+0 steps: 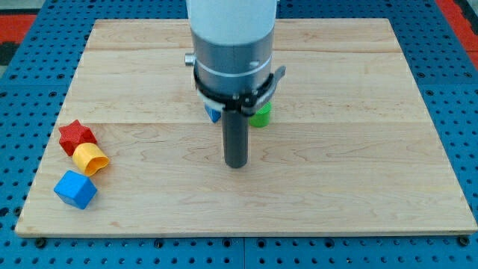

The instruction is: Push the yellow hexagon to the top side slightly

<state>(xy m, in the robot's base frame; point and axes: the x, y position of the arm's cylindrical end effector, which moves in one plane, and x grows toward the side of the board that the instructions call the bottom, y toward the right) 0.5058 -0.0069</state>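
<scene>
The yellow hexagon (90, 158) is seen near the board's (336, 179) left edge, touching a red star (76, 135) above and a blue cube (75, 189) below. My tip (237, 165), a bare rod grasping nothing, is placed well apart at mid-board. A green block (261, 115) and another blue block (213, 114) are partly hidden behind the arm.

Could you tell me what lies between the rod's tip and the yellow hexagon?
Nothing: the camera view shows only bare board between my tip and the yellow hexagon.
</scene>
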